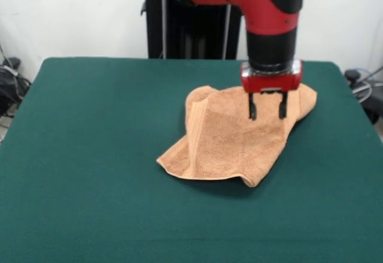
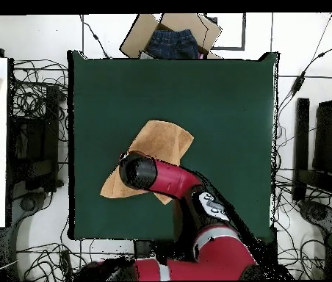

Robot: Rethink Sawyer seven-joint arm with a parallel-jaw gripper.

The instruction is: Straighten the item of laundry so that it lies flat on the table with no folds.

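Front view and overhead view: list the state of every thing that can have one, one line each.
Light orange-tan terry towel: crumpled, left edge folded over, not flat.
Red and black arm's gripper: jaws open, over the towel's far right part.
Dark green felt-topped table: bare except for the towel.
Cardboard box beyond the table: open, dark blue jeans inside.

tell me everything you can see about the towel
The towel is light orange-tan terry, crumpled rather than flat. Its left side is folded over, making a raised ridge, and the near right corner curls under. It lies on the green table, right of centre in the front view. The gripper hangs open over its far right part; whether the tips touch the cloth cannot be told.
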